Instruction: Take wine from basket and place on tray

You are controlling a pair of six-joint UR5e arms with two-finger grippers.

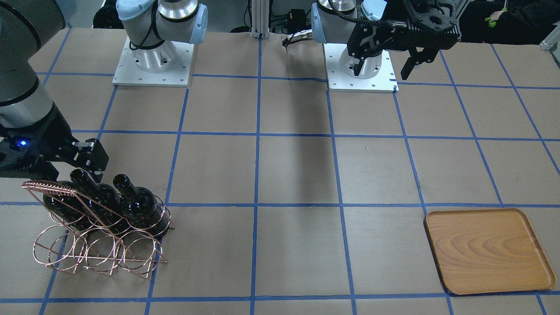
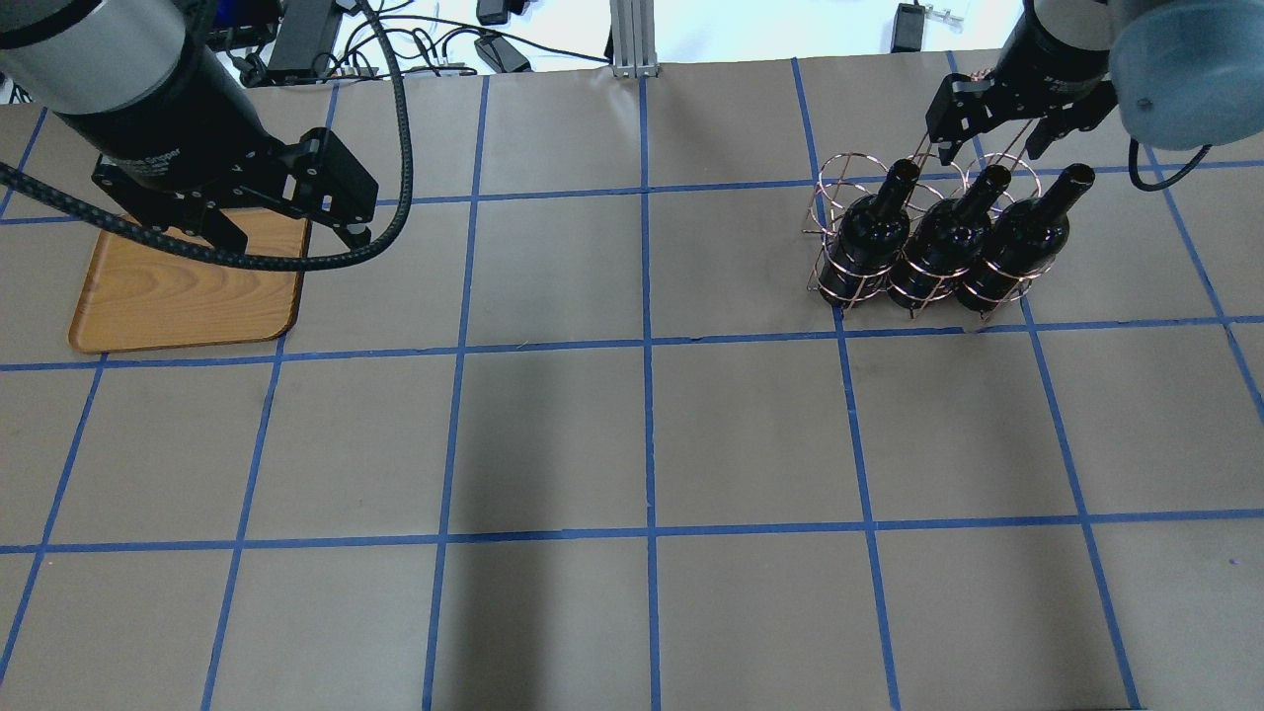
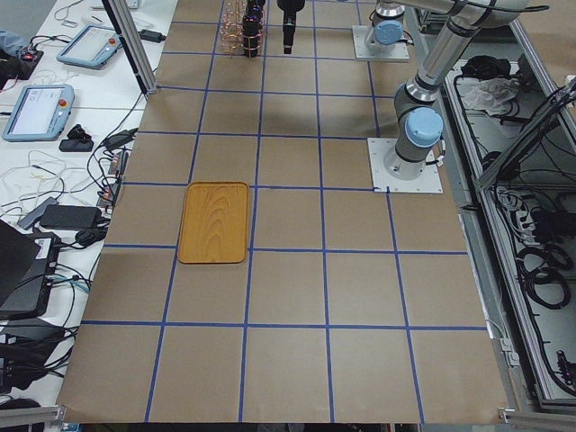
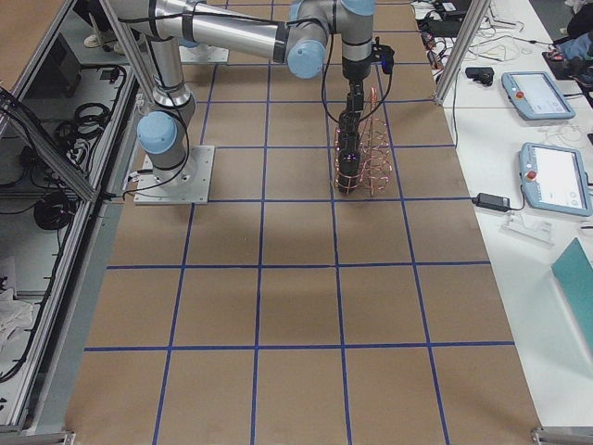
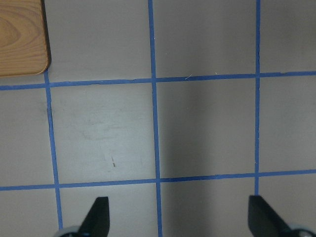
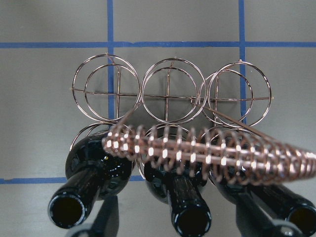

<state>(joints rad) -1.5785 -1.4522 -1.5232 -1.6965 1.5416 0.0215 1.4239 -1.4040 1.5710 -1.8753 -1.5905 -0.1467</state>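
The right gripper is spread wide, its fingers on either side of the mouth of the middle wine bottle, not pinching it. That bottle leans with two others in the basket. The left gripper, also spread, hovers beside the tray, well apart from the basket

I work over a wide, flat table covered in dull brown paper and marked into large squares by strips of blue tape. A broad, soft shadow lies across its middle. At the far edge stands a silver aluminium profile post, with loose black cables beside it. Along the operators' side runs a white bench carrying grey touchscreen pendants, a black power brick and an open dark laptop. Behind me, a grey floor strip holds coiled cables.
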